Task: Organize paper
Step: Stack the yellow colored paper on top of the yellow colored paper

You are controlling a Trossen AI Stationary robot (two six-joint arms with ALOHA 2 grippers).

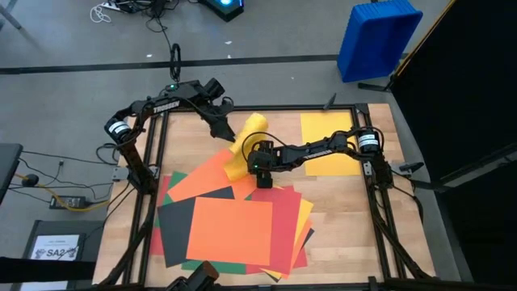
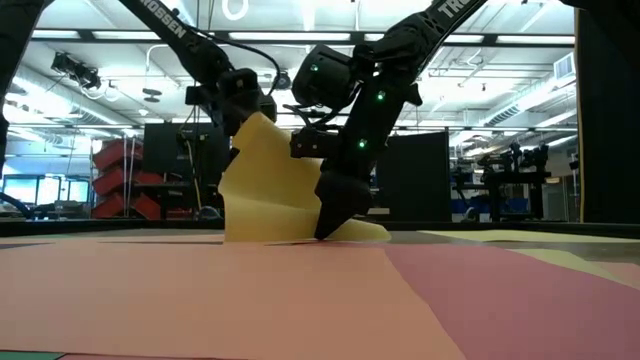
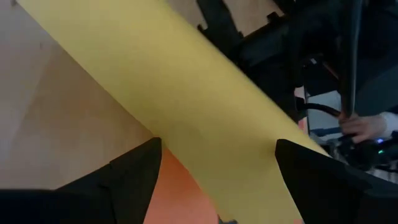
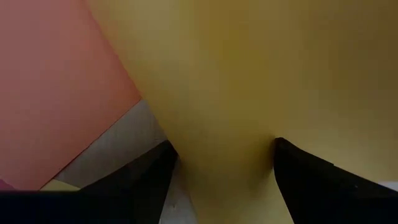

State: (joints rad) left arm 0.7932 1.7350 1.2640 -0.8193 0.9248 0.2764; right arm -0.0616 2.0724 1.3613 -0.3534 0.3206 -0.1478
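You're mid-lift on one yellow sheet (image 1: 245,145), raised and curling above the scattered pile (image 1: 234,226). Both the left gripper (image 1: 224,129) and right gripper (image 1: 262,179) look spread around it, though contact is unclear; next, pinch firmly, then carry it to the flat yellow sheet (image 1: 327,141)

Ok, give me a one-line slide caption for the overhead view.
Both grippers, left and right, meet at a buckled yellow sheet above the fanned pile of coloured paper.

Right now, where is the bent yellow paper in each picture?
High view: bent yellow paper at the middle, between both arms.
Low view: standing crumpled at centre.
Left wrist view: a diagonal band.
Right wrist view: fills most of it.
Shared landmark: the orange sheet beside it.
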